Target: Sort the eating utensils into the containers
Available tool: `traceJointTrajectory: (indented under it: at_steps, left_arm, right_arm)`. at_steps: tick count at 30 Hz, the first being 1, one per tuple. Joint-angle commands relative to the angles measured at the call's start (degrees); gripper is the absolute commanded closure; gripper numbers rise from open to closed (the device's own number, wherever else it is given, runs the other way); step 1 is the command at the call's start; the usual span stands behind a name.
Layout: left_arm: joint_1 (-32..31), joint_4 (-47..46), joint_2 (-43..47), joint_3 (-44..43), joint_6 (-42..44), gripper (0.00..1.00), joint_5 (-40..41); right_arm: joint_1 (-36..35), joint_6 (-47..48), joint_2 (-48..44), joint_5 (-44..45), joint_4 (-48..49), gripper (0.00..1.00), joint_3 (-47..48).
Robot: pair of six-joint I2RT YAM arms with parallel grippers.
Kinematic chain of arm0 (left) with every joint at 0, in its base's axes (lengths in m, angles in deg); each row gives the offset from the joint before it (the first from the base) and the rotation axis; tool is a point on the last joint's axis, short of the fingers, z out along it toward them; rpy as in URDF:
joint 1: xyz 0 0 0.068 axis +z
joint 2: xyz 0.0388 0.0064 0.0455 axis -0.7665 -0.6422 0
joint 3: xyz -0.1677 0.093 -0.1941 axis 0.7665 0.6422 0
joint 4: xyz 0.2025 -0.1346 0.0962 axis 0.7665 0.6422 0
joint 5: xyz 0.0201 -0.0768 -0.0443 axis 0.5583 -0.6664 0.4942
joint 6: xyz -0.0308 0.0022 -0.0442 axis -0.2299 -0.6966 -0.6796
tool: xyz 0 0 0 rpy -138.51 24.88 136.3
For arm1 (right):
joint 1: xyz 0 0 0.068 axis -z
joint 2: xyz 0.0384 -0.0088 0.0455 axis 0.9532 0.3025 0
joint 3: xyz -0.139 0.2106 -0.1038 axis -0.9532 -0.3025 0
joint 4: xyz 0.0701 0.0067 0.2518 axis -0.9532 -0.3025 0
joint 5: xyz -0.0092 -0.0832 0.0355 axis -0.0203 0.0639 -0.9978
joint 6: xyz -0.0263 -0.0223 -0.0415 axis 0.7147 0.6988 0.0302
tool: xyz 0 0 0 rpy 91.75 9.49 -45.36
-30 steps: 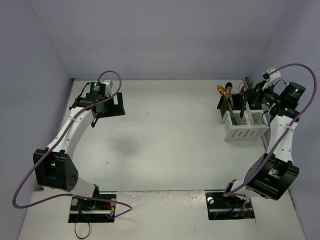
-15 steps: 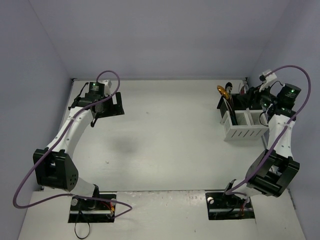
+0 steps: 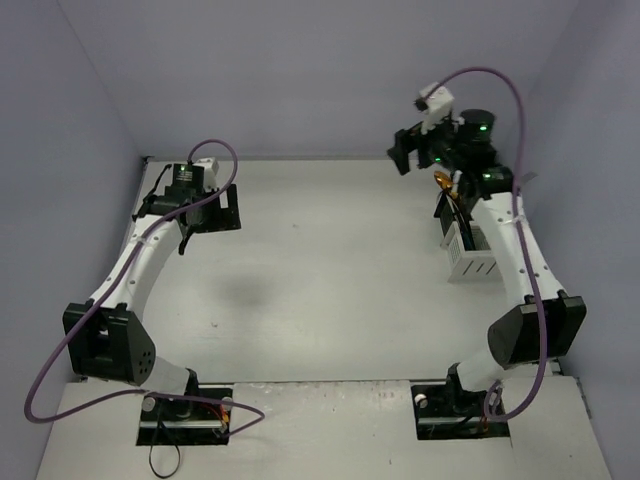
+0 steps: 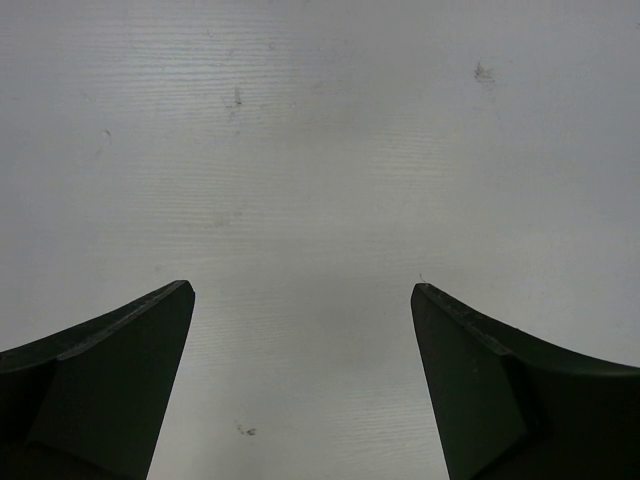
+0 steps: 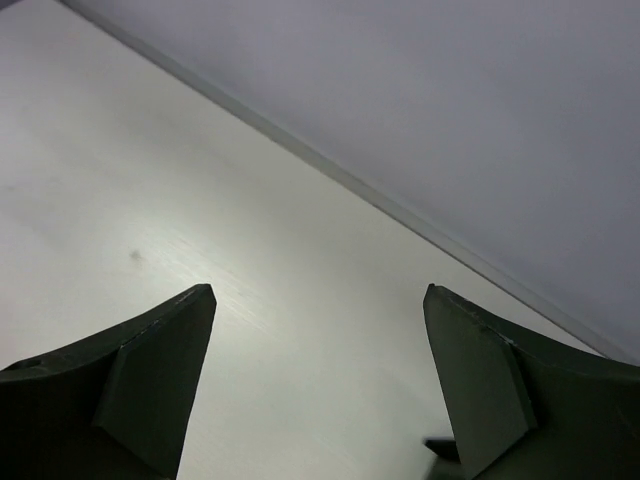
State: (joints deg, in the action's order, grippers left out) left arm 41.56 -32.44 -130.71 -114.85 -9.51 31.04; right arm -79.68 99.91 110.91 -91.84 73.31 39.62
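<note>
White tabletop point(image 3: 330, 280) all round: my left gripper point(image 4: 300, 287) hangs over it on the left, jaws wide apart with nothing in them, while my right gripper point(image 5: 319, 288), spread and empty too, is up high just left of the joined bins point(image 3: 472, 265) holding the gold spoon point(image 3: 443, 181) and other cutlery. That stuff looks light, stiff and slick, so I'd pinch mid-handle. Only the overhead cam shows the bins; the wrist cams just get tabletop and wall point(image 5: 450, 100).
</note>
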Motion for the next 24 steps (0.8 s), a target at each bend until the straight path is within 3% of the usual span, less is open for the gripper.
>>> traceJointTrajectory:
  at_steps: [1,10,16,24]
  left_arm:
    - [0.9,-2.0,3.7,-2.6,4.4,0.12,4.2]
    - [1.3,-6.7,4.1,1.5,9.1,0.12,6.1]
    - [1.1,-12.0,4.0,7.3,10.4,0.12,6.1]
    - [1.0,-12.5,3.9,7.5,10.3,0.12,8.4]
  right_arm:
    - [-9.8,-5.8,6.5,14.7,-2.0,0.15,4.5]
    - [-18.1,-14.1,17.1,17.7,0.5,0.12,3.4]
    - [-19.7,-14.8,16.9,21.4,2.4,0.11,-1.0]
    - [-20.5,-14.0,14.3,22.1,2.9,0.09,-4.6]
